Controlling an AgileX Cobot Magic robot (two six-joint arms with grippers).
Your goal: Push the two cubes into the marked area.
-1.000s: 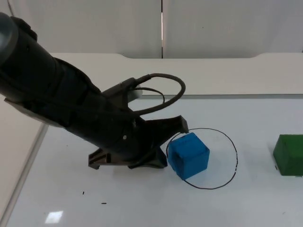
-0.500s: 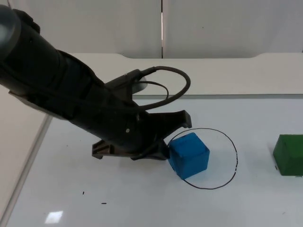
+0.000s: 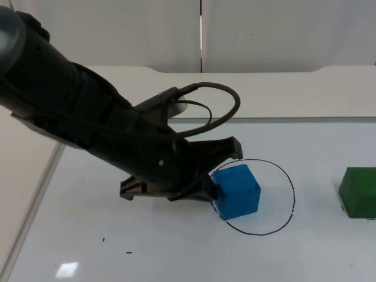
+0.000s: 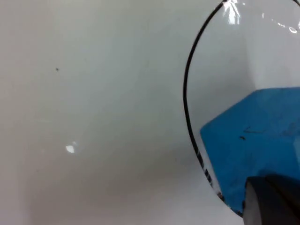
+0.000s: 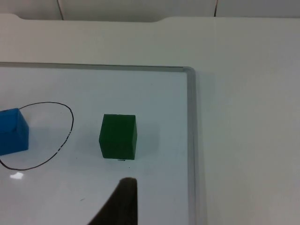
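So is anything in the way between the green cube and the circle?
Nothing visible. Bare white board lies between the green cube and the circle. The blue cube sits further inside it, with the left gripper against it.

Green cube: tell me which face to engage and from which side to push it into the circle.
Engage the green cube on its flat upright face turned away from the drawn circle, pushing toward the blue cube. It sits square, outside the line; the right gripper waits nearby.
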